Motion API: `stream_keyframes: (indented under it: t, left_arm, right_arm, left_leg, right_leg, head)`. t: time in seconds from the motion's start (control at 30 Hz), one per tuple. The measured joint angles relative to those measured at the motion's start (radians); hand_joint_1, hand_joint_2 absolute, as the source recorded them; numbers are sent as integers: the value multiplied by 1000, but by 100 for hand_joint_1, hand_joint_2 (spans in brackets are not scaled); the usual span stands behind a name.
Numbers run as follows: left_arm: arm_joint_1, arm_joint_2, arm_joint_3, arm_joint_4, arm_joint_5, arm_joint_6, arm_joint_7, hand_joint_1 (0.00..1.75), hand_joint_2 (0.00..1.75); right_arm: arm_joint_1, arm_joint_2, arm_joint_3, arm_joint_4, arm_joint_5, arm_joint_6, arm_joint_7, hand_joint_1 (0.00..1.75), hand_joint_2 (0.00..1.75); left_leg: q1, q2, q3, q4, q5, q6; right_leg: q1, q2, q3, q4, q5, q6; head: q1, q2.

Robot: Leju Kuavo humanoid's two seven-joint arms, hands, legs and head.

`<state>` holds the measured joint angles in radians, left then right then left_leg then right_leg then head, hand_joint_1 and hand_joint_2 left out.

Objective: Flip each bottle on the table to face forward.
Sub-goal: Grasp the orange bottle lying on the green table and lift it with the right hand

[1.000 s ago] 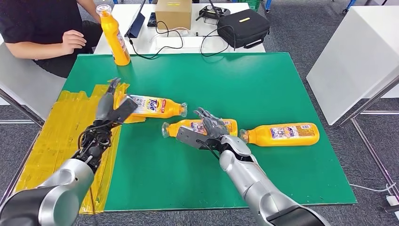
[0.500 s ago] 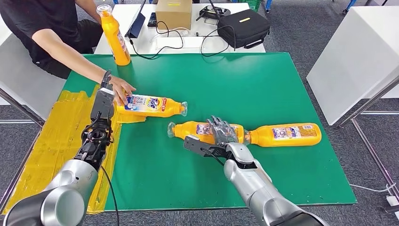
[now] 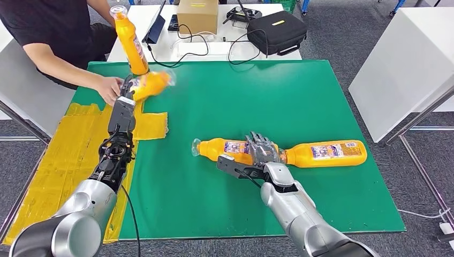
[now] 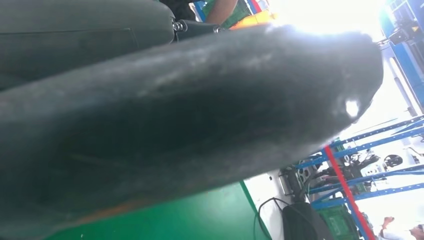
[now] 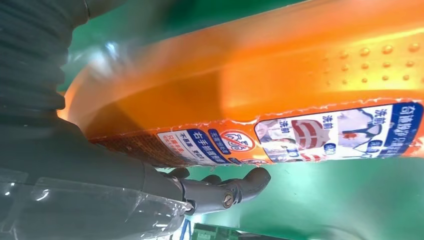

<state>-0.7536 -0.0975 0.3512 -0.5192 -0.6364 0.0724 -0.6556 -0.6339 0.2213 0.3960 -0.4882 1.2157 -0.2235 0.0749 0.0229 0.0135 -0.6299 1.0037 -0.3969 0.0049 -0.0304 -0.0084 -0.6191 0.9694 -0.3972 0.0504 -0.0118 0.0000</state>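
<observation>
The right hand holds open, dark fingers over a glossy orange lying bottle mid-bench on green matting, while the left hand's state is unclear beside a person's blurred lifted bottle.

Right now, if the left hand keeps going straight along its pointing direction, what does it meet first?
Likely the blurred orange bottle right at the left hand fingertips, which a person's hand is lifting. Beyond it stands the upright bottle; depth is unclear.

Left hand raised, right hand open.
</observation>
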Motion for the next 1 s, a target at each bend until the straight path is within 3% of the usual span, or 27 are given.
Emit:
stream_keyframes:
  t: [1.0]
  left_arm:
    - [-26, -16, -32, 0, 73, -11, -11, 0, 0]
  right_arm:
    - [-13, 17, -3, 67, 62, 80, 25, 0, 175]
  left_leg:
    - [1, 0, 11, -1, 0, 0]
  right_leg:
    - [0, 1, 10, 0, 0, 0]
  head:
    - [0, 0]
